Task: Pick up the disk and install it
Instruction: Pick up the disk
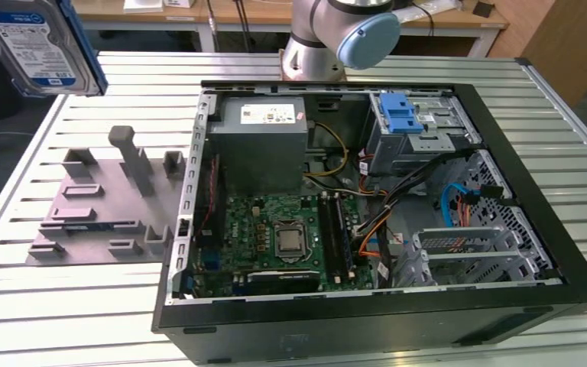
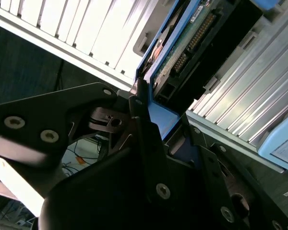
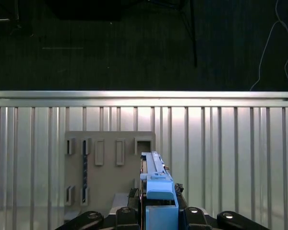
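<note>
The disk (image 1: 30,44), a silver hard drive with a blue-and-white label and a blue plastic frame, hangs high in the air at the exterior view's top left, above the table's edge. In the first wrist view the disk (image 3: 156,179) stands edge-on between the black fingers of my gripper (image 3: 158,207), above the grey holder plate (image 3: 110,167). The second wrist view shows my gripper (image 2: 151,112) shut on the blue frame of the disk (image 2: 182,52), whose green circuit board faces the camera.
An open black computer case (image 1: 538,229) lies on the slatted metal table (image 1: 89,321). Inside it sit a grey metal box with a white sticker (image 1: 257,145), the motherboard (image 1: 273,237) and a grey cage with a blue latch (image 1: 411,122). The grey holder plate (image 1: 100,206) lies at the case's left.
</note>
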Tool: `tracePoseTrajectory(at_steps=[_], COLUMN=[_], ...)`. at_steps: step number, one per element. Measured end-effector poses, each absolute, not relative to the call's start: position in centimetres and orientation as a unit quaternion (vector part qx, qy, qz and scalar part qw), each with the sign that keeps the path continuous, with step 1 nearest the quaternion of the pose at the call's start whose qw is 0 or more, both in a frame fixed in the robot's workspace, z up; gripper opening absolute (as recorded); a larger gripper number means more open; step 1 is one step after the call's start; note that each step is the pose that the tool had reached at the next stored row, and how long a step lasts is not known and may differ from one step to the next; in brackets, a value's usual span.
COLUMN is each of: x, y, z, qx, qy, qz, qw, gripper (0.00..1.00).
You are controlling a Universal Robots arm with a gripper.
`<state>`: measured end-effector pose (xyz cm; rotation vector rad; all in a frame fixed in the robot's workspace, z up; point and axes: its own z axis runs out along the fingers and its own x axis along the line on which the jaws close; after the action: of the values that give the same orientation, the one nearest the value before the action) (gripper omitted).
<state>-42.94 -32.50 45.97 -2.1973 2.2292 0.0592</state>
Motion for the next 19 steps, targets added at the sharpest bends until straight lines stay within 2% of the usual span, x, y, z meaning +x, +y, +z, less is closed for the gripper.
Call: tracePoseTrajectory(at_steps=[9, 19], x=[-42.9, -42.9], y=[-32.5, -33.3], z=[47.3, 47.3], qx=[-0.702, -0.702], qy=[0.712, 0.712], qz=[0.019, 0.019], qw=[0.006, 0.006], gripper=[0.36, 0.36])
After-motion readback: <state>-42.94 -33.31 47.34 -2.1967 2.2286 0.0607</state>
